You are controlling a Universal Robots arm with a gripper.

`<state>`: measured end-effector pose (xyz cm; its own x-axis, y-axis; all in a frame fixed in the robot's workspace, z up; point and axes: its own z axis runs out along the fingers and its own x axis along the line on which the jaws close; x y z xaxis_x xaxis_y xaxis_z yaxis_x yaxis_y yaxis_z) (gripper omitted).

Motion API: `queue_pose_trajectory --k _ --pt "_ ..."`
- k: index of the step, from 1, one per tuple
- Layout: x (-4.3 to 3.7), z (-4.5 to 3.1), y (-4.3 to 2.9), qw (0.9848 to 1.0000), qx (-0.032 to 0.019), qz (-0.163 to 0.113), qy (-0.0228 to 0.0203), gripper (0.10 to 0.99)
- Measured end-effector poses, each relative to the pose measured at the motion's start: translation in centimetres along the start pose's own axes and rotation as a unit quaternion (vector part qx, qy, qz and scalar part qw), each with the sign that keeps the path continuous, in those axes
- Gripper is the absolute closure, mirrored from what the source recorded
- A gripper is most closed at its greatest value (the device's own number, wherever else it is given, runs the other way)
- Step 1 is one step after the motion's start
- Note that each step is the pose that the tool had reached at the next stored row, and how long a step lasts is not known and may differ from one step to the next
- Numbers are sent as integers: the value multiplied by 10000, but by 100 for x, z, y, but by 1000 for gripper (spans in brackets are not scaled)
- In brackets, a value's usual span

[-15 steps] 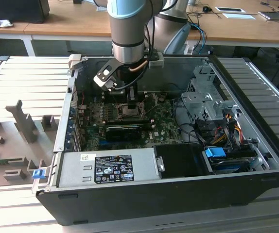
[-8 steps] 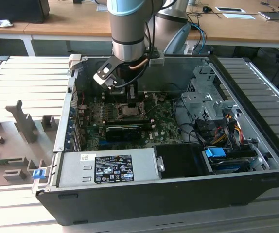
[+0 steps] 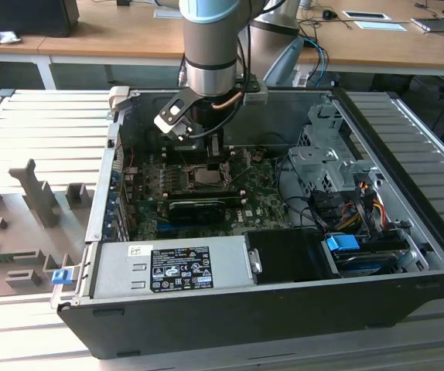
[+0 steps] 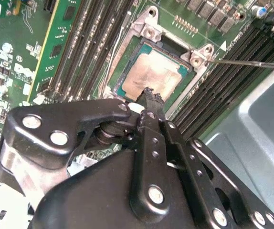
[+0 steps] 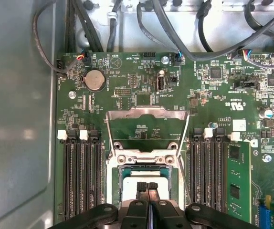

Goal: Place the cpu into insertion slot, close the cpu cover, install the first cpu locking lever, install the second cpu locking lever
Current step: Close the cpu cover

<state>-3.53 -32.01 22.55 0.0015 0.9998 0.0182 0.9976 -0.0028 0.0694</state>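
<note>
The cpu [image 4: 158, 71] lies flat in the insertion slot [image 4: 149, 29] on the green motherboard, its silvery top showing in both wrist views. My gripper [image 4: 149, 94] is shut, its two fingertips [image 5: 142, 187] pressed together with nothing between them, directly over the chip's near edge and at or just above its surface. The cpu cover [image 5: 146, 113] is swung open behind the slot, and green board shows through its window. In the exterior view the gripper [image 3: 210, 158] hangs over the cpu [image 3: 205, 177] in the middle of the board.
A thin metal lever rod [image 4: 251, 63] sticks out beside the socket. Memory slots [image 5: 82, 181] flank the socket on both sides. The open computer case [image 3: 408, 131] encloses the board, with cables [image 5: 46, 52] at the back, a drive cage [image 3: 326, 154] and a power supply [image 3: 175, 267].
</note>
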Motion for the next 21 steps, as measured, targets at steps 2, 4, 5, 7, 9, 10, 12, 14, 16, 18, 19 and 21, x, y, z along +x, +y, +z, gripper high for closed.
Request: queue_pose_trajectory --k 2,4,5,7,9,10,12,14,16,18,19,21 --pt "0 -11 1 10000 1 0 0 980" --pt "1 -36 3 10000 0 0 0 980" --pt "1 -53 4 10000 0 0 0 980" --pt "3 -103 7 10000 0 0 -4 980" --pt "4 -107 8 10000 -1 0 -6 980" --pt "4 -113 8 10000 0 -1 -9 980" --pt "4 -123 8 10000 1 -1 -15 980" --pt "7 -134 10 10000 0 -1 -19 980" --pt "9 -140 10 10000 0 -2 -25 980" --pt "10 -147 10 10000 0 -2 -30 980" --pt "10 -149 11 10000 0 -2 -31 980" --pt "10 -155 11 10000 0 -2 -32 980"
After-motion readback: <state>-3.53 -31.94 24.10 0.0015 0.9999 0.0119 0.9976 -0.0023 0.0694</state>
